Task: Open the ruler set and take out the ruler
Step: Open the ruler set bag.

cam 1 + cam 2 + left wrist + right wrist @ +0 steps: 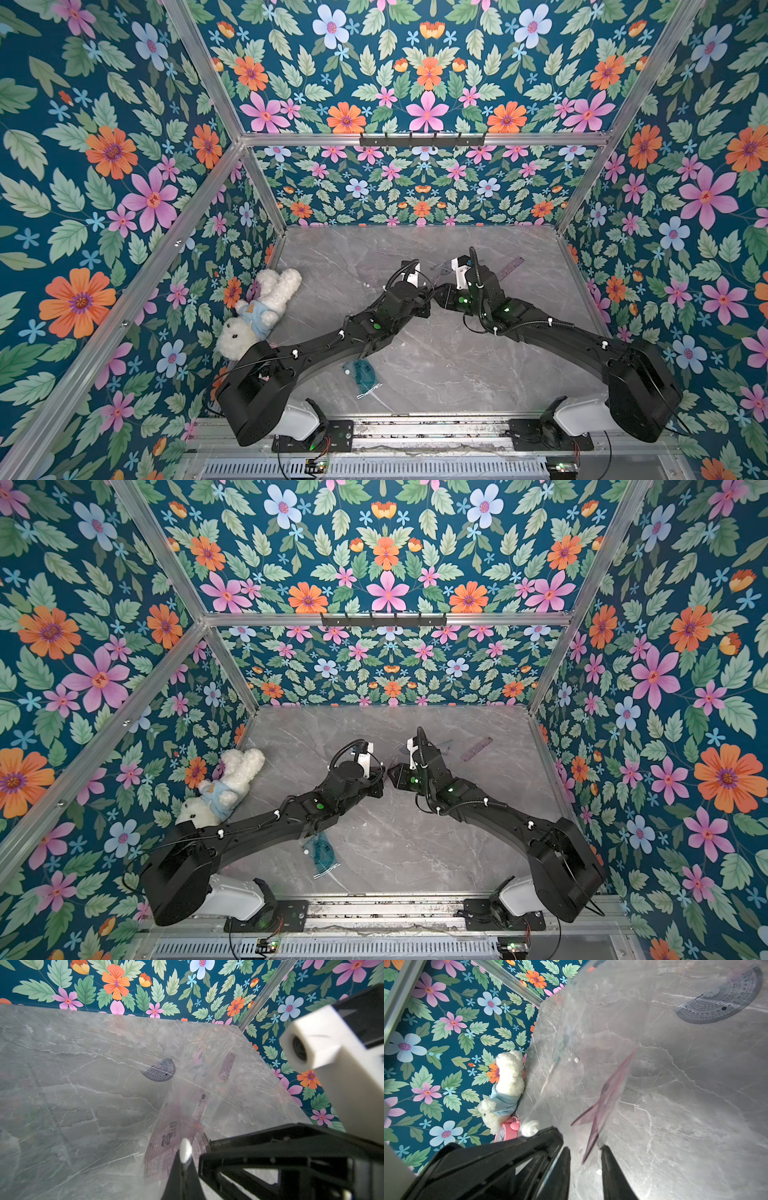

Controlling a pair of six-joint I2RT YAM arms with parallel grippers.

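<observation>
Robot test cell, lab-type: alu frame (291, 139) w/ floral wall panels (428, 62), grey marble-look tabletop (353, 249), 2 black arms (324, 345) bolted to rail (428, 428) at near edge.

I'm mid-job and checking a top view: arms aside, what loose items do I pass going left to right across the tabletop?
plush bunny → teal protractor pouch → purple ruler. What lies mid-table overlaps too much to place.
</observation>
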